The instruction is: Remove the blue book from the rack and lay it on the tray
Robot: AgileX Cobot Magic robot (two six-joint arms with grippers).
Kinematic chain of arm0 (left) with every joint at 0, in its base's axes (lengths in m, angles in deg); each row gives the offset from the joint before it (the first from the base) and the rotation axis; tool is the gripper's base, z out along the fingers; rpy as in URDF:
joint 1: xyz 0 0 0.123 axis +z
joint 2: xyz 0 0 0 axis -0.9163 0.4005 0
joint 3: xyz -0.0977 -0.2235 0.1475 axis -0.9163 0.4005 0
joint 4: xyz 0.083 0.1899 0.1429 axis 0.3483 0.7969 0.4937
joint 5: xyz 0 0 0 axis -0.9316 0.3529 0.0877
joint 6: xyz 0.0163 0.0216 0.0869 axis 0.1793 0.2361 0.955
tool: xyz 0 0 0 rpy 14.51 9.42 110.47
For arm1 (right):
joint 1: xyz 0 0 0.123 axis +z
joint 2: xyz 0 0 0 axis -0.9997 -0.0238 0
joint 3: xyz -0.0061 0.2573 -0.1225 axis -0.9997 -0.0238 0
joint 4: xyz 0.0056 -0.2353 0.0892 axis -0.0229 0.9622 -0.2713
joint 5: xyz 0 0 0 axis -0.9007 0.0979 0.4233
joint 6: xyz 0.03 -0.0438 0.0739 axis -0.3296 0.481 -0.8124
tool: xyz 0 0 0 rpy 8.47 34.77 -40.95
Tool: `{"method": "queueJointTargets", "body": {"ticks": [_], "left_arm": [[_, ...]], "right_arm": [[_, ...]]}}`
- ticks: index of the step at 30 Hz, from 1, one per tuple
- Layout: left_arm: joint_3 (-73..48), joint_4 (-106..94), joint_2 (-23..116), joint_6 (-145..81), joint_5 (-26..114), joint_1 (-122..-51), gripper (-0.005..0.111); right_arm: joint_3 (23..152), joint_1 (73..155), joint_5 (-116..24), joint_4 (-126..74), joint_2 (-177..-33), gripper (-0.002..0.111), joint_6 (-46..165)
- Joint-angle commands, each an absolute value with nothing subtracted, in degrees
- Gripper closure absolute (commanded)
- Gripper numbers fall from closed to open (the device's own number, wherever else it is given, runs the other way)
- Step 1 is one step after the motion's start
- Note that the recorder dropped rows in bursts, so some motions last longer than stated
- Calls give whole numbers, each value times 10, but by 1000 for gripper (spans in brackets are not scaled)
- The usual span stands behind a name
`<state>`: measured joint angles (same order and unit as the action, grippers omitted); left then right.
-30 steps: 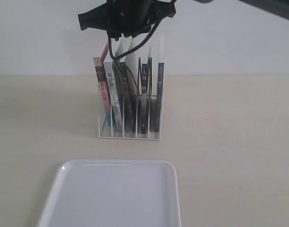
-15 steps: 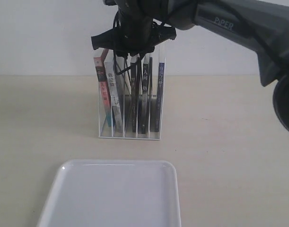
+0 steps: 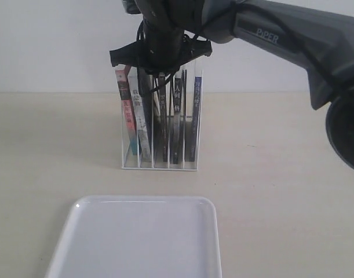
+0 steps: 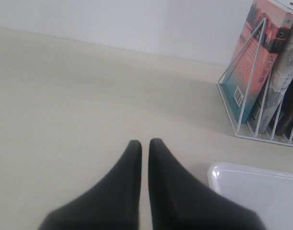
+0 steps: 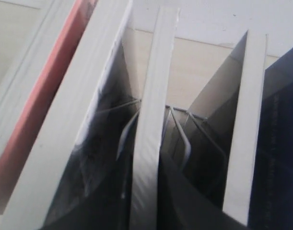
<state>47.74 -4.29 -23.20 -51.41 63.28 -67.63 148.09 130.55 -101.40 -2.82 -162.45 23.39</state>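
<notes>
The white wire rack (image 3: 159,167) stands mid-table with several upright books. The blue book (image 3: 196,110) is in its rightmost slot, dark blue spine facing me. In the right wrist view its deep blue cover (image 5: 280,143) fills one side. My right gripper (image 3: 161,74) is down on the book tops, left of the blue book. Its jaws (image 5: 146,160) press both sides of a black-spined book's white page edge (image 5: 153,96). The glossy white tray (image 3: 142,243) lies in front of the rack with nothing on it. My left gripper (image 4: 145,141) is shut and holds nothing, low over the table beside the tray's corner (image 4: 251,187).
A red/pink-spined book (image 3: 126,110) leans in the leftmost slot, and its cover (image 4: 261,52) shows behind the rack's side wire (image 4: 227,109). A grey-white book (image 3: 139,116) and a second black-spined book (image 3: 177,110) fill other slots. A white wall stands behind the beige table.
The right arm has come down from above the rack, and its gripper now sits among the book tops. One of the leaning books stands straighter. The tray has not moved.
</notes>
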Motion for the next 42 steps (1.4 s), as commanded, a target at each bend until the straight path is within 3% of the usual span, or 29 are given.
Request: {"method": "queueJointTargets", "body": {"ticks": [1, 42], "left_arm": [[480, -47, -234, -511, 631, -677, 102], [480, -47, -234, -511, 631, -677, 102]], "right_arm": [[1494, 1303, -1012, -24, -1624, 105, 234], [1545, 1304, -1080, -40, -1611, 106, 219]]}}
